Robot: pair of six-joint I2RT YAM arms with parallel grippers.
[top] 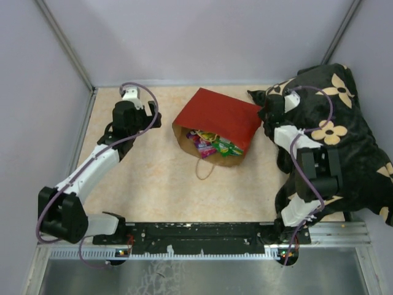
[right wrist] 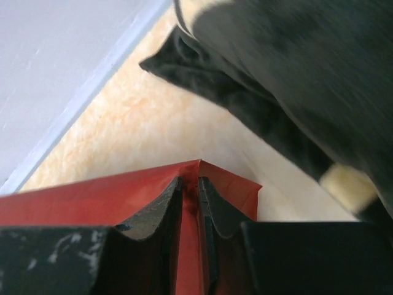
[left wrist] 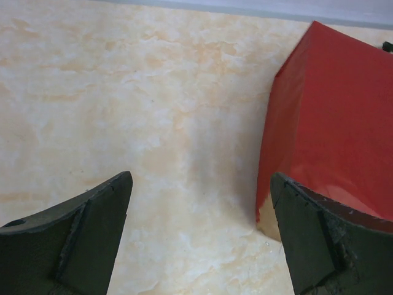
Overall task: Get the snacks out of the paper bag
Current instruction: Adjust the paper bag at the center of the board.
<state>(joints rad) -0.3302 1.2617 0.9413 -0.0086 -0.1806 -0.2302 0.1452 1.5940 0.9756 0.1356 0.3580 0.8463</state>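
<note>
Sideways near the desk's far edge lies the red paper bag, snacks showing in its mouth. At its far right corner the right pincer is clamped nearly shut on the paper; the left pincer gapes wide and empty just beside its left side.

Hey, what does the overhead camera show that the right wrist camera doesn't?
Only the overhead view shows the colourful snacks lying in the open mouth of the paper bag, its twine handle on the table, and the left arm. Only the right wrist view shows, close up, the right hand pinched on a folded red edge of the bag. Both show the red bag, the black cushion and the marbled table.
</note>
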